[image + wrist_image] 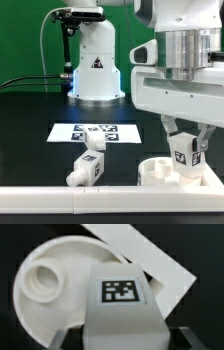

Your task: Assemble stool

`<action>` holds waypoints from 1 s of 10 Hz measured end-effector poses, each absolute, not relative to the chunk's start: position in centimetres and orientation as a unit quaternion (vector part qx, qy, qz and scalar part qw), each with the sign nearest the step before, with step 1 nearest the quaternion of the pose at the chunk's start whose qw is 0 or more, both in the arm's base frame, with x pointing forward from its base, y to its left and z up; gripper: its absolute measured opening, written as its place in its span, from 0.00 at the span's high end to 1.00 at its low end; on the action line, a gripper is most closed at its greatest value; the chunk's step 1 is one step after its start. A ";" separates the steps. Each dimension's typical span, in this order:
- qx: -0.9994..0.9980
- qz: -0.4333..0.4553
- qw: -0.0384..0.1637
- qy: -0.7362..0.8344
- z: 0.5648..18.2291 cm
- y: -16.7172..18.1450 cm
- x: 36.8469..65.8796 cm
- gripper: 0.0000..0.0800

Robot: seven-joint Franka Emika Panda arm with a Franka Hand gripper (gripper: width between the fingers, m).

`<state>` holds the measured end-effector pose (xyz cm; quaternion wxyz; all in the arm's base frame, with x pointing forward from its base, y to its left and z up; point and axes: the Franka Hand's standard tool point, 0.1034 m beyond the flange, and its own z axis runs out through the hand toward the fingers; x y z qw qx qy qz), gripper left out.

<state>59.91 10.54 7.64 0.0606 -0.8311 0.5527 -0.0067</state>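
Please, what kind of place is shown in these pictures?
Probably a robotics lab bench: a black table carries the marker board, a tagged white stool leg lies on it, and a robot arm's base stands behind.

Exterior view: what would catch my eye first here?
The robot's gripper, at the exterior view's right, grips a short chunky white plastic leg bearing a black-and-white tag, over the round white disc seat. Toward that view's left, more tagged white legs lie loose on the black table.

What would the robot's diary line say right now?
gripper: shut on leg | leg: over seat | spare leg: lying on table
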 end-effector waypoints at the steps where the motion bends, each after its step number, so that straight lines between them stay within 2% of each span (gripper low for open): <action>1: -0.782 -0.002 0.072 0.619 7.6 10.5 59.6 0.58; 5: -0.686 0.024 0.084 0.723 7.6 10.7 59.5 0.58; 10: -0.444 0.060 0.126 0.885 7.7 11.5 59.7 0.58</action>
